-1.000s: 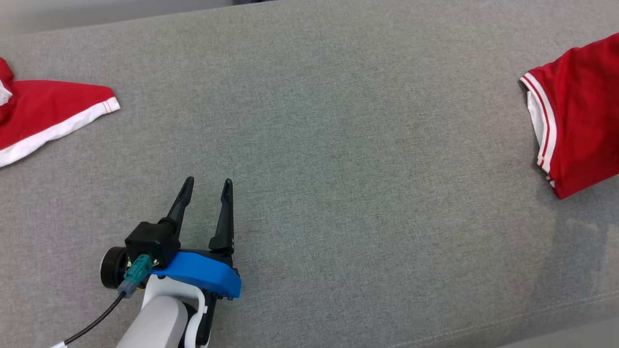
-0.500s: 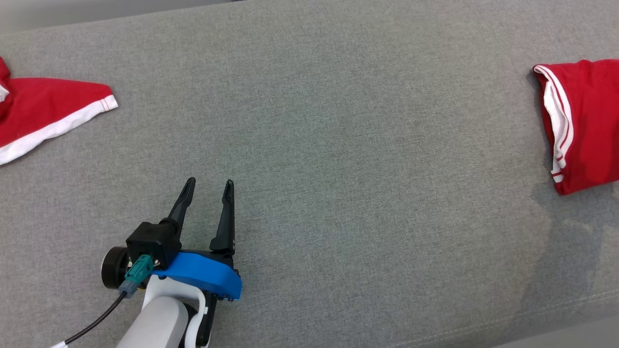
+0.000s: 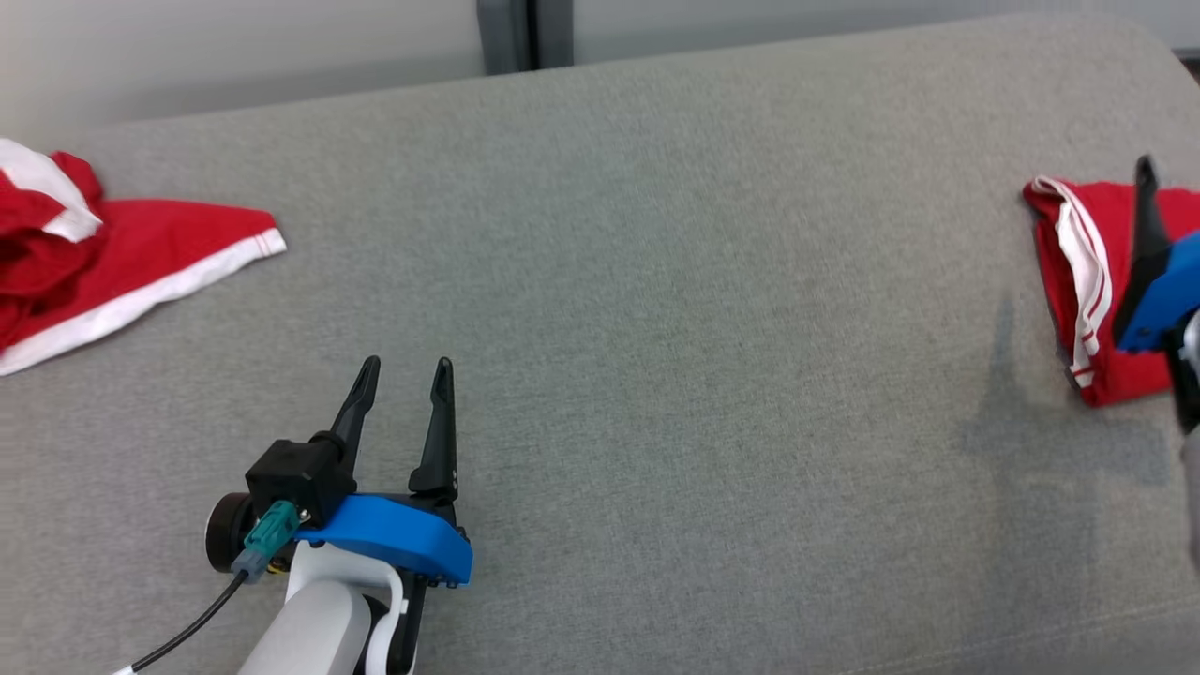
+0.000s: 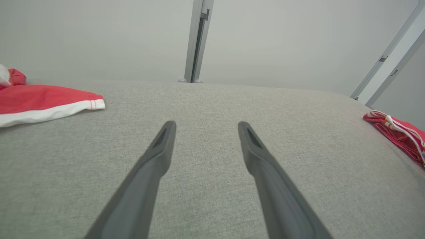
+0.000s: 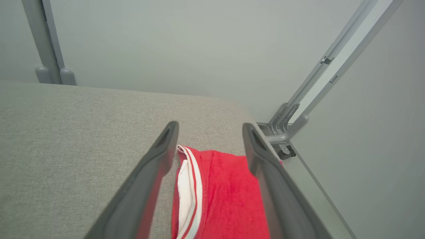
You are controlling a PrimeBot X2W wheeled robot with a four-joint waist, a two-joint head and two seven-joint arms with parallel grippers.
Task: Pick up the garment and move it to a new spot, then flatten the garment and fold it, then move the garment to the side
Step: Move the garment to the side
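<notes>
The garment (image 3: 1055,244) is red with white stripes and lies folded on the grey fabric surface (image 3: 656,281) at the far right, close to its rounded right end. It also shows in the left wrist view (image 4: 398,132). In the right wrist view my right gripper (image 5: 210,125) hovers open above it, and the garment (image 5: 225,192) lies between and below the spread fingers, untouched. One dark right finger (image 3: 1146,216) enters the head view from the right edge. My left gripper (image 3: 406,363) is open and empty low over the surface at the lower left, seen too in its own view (image 4: 206,123).
A second red garment with a white hem (image 3: 122,262) lies crumpled at the far left, and in the left wrist view (image 4: 40,99). A pale wall with grey metal posts (image 3: 511,33) stands behind. The surface's right edge drops off just beyond the folded garment.
My right gripper has opened and let go of the garment, which now lies flat at the right end. The head camera has tilted up. The left arm has risen slightly.
</notes>
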